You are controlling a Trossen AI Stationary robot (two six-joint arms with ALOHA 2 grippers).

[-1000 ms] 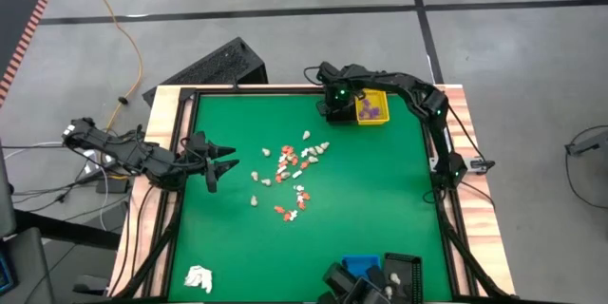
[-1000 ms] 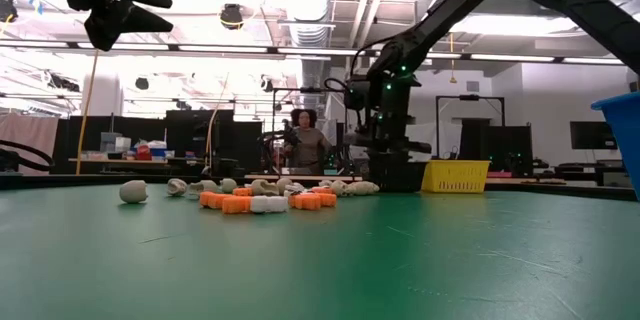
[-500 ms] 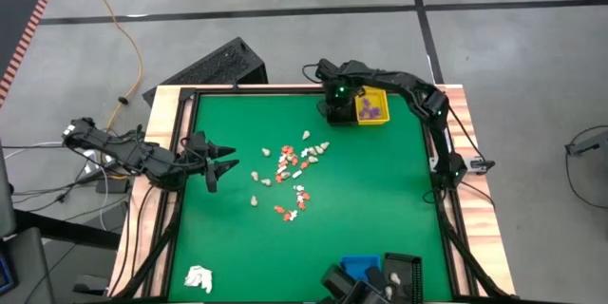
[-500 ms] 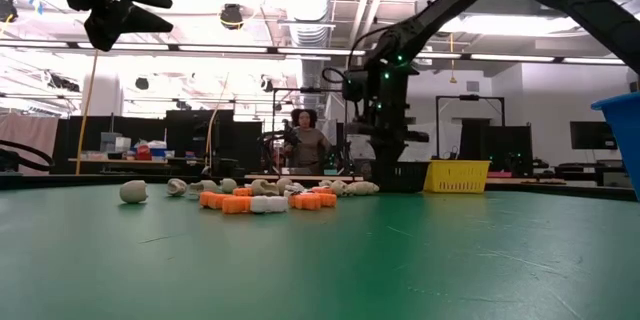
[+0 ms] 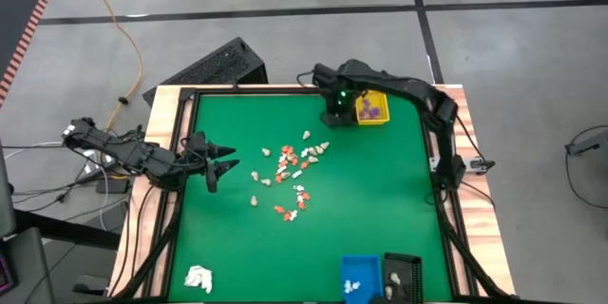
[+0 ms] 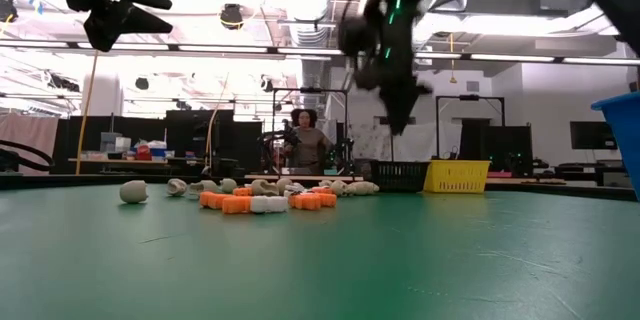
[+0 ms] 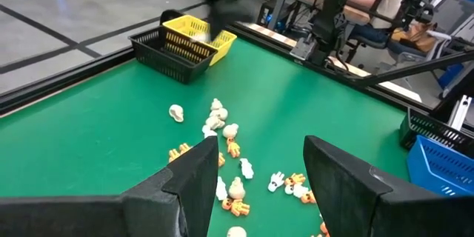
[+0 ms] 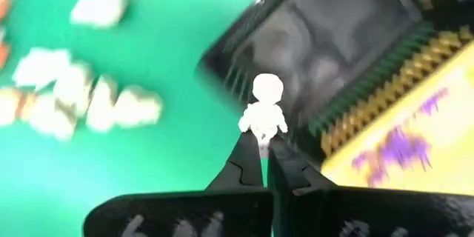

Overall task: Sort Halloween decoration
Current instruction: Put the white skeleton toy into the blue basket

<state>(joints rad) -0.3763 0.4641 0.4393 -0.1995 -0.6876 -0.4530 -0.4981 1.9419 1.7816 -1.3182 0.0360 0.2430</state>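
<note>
Right wrist view shows the right end effector with its fingers pressed together on a small white figurine — a pinch at the very tips, with the piece standing clear above them. It hangs at the far side of the table, over the near edge of a black basket that sits just left of the yellow basket, which already holds purple pieces. In the low view this arm is raised well off the table.

The step in hand looks like carrying the white piece to its bin. To do it well, I would keep the pinch firm and the motion smooth, since so shallow a grip could let the piece twist out; centre it over the opening of its bin at the near edge rather than the rim, lower a little, then release.

Most of the Halloween decoration — orange, white and cream pieces — lies scattered at the table's middle. A blue bin and another black bin sit at the near edge.

Left end effector waits at the left side, fingers spread and holding nothing.
</note>
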